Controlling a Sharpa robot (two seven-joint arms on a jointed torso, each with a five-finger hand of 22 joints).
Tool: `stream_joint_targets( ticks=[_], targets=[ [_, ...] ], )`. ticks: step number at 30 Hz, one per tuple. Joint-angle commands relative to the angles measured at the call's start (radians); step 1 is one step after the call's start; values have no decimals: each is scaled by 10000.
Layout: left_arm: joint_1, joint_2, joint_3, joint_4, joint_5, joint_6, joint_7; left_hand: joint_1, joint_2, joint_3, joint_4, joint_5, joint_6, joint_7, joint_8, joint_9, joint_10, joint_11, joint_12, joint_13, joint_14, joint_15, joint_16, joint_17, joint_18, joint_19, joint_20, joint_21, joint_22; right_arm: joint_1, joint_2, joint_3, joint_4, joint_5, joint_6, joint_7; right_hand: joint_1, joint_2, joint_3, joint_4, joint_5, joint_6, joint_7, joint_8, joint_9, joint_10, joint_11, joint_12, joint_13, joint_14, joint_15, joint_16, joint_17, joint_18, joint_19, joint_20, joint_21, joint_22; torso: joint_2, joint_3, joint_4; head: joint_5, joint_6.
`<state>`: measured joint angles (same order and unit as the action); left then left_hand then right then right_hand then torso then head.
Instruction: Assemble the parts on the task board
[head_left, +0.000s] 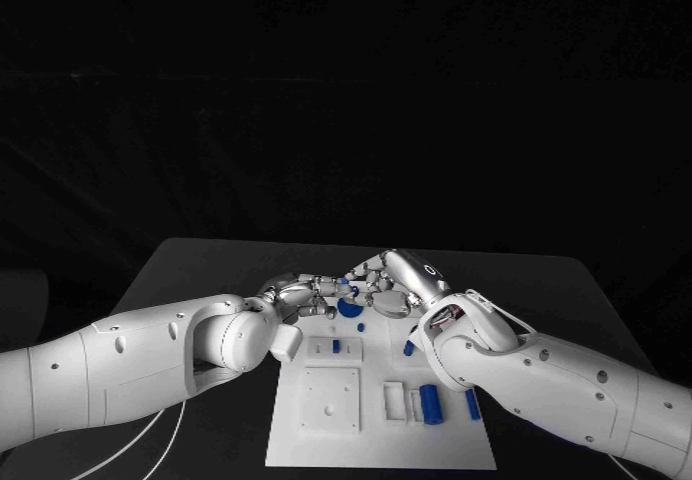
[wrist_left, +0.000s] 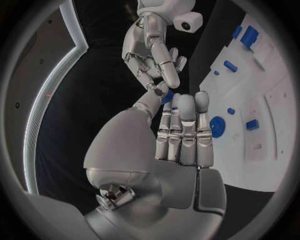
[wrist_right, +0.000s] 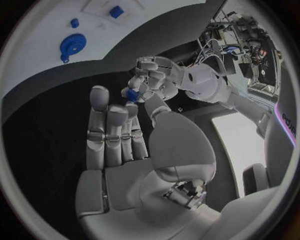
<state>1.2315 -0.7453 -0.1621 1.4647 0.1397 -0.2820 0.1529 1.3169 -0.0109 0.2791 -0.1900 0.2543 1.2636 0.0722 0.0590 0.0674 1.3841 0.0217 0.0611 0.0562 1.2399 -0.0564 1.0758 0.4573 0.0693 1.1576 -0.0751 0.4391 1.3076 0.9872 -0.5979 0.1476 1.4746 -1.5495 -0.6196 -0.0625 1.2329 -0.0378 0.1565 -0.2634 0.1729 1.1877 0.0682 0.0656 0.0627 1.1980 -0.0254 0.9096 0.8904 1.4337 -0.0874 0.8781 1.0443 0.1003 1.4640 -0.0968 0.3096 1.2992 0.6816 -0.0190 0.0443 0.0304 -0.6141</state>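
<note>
small blue part (wrist_left: 166, 96) between both hands' fingertips, axis unclear

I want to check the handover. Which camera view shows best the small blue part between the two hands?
The right wrist view shows the small blue part best: it sits in plain sight where both hands' fingertips meet. The left wrist view shows it less clearly, partly covered by fingers. In the head view the meeting hands partly hide it, but I can pick it out.

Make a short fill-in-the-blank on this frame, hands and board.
1. The two hands, left hand and right hand, meet above the board's ___ end.
2. The small part between their fingertips is ___ in colour.
3. The task board is ___ in colour.

Missing words: far; blue; white
</note>
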Motion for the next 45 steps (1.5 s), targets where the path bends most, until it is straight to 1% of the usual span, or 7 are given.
stream_joint_targets(
  ticks=[1,12,21,30,36,43,45],
  targets=[
    [1,18,6,61,94,362,81,-130,272,-66,30,-1,76,-50,67,250,215,-131,15,65,-74,23,-36,-14,-47,-42,19,-61,20,-4,36,2,19,48,-243,136,6,98,151,-15,-128,147,-40,-34,-1,74,-36,54,29,63,-3,56,20,-128,438,-91,84,13,-2,-4,3,3,-1],
    [1,29,6,88,95,526,65,-164,314,-138,60,-37,54,-61,68,278,168,-118,17,65,-144,42,4,-2,-64,-69,35,-109,12,-4,93,2,-17,75,-200,160,-77,66,510,0,-337,319,-89,-38,-2,107,-63,70,143,80,-28,62,83,-193,427,-133,163,-2,0,-3,3,-7,4],
    [1,42,6,113,85,591,-33,-197,334,-181,87,-44,38,-74,68,294,171,-119,19,67,-167,49,34,2,-72,-75,45,-135,4,-4,142,2,-73,45,-350,102,-106,-129,403,67,-111,190,-52,-39,-3,49,-39,-40,85,63,-11,-9,54,-160,413,-117,82,-40,1,2,-4,-25,18],
    [1,61,5,117,-57,606,-163,-263,353,-432,176,-71,78,-159,67,288,359,-197,146,94,-234,8,247,86,-150,-27,3,-210,-47,-4,157,2,-93,30,-428,100,-71,-121,375,125,-75,196,-55,-38,-3,61,-41,-36,100,67,-10,-11,59,-150,413,-109,66,-50,2,2,-1,-45,23],
    [1,62,5,102,-150,604,-256,-334,342,-730,249,-195,148,-268,70,222,483,-296,650,192,-281,-50,496,192,-220,18,-44,-277,-81,-4,151,2,-103,32,-444,132,-31,-54,579,84,-180,243,-62,-39,-3,74,-49,-13,138,73,-18,0,76,-163,414,-118,100,-38,-3,2,-1,-55,40],
    [1,76,5,77,-212,682,-343,-386,420,-1159,380,-223,204,-363,63,78,-25,-373,2057,606,-372,-105,740,289,-324,99,-117,-395,-150,-4,156,3,-138,32,-430,154,-13,-24,900,-8,-366,288,-63,-40,-4,68,-53,-12,161,76,-23,8,93,-173,414,-126,155,-11,0,-2,-3,-64,34],
    [1,82,5,74,-228,725,-364,-439,409,-1263,434,-49,204,-373,61,64,-146,-375,2301,693,-392,-105,774,297,-338,104,-120,-413,-155,-4,155,3,-150,31,-420,157,-37,-31,983,-23,-380,296,-62,-39,-3,67,-56,-12,166,74,-23,2,90,-173,411,-126,141,-9,-1,-2,-3,-71,33]
  ],
)
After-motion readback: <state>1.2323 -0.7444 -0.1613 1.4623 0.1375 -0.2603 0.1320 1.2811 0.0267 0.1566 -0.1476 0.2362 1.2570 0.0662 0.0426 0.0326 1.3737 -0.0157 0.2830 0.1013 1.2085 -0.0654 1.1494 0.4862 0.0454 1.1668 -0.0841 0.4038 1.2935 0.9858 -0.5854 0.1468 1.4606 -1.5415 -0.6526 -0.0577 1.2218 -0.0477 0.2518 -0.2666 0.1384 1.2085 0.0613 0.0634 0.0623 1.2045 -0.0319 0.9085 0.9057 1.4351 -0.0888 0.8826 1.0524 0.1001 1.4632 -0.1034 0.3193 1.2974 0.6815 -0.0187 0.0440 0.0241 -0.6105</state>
